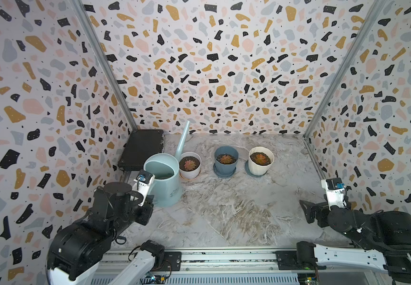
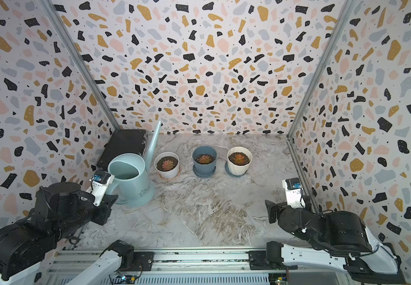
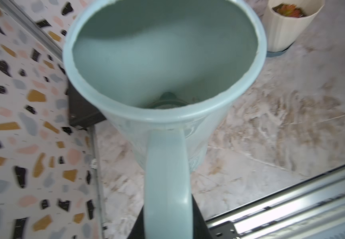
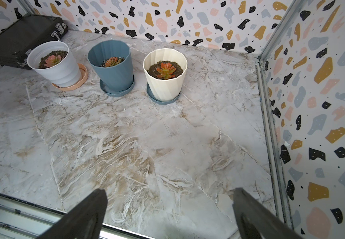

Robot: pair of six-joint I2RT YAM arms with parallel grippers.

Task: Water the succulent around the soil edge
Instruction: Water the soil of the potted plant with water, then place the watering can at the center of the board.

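The left gripper [image 3: 167, 223] is closed tight on the handle of the pale blue watering can [image 1: 161, 180], which is held up in the air over the left side of the marble table [image 1: 224, 212], just beside the white pot [image 1: 190, 164]. The blue pot [image 1: 226, 158] and the cream pot [image 1: 261, 160] follow in one row, each with a succulent. The right gripper [image 4: 169, 209] is wide open and holds nothing, high up near the right wall

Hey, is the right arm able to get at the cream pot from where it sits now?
Probably yes: the right gripper is open and holds nothing, and only bare marble table lies between it and the cream pot.
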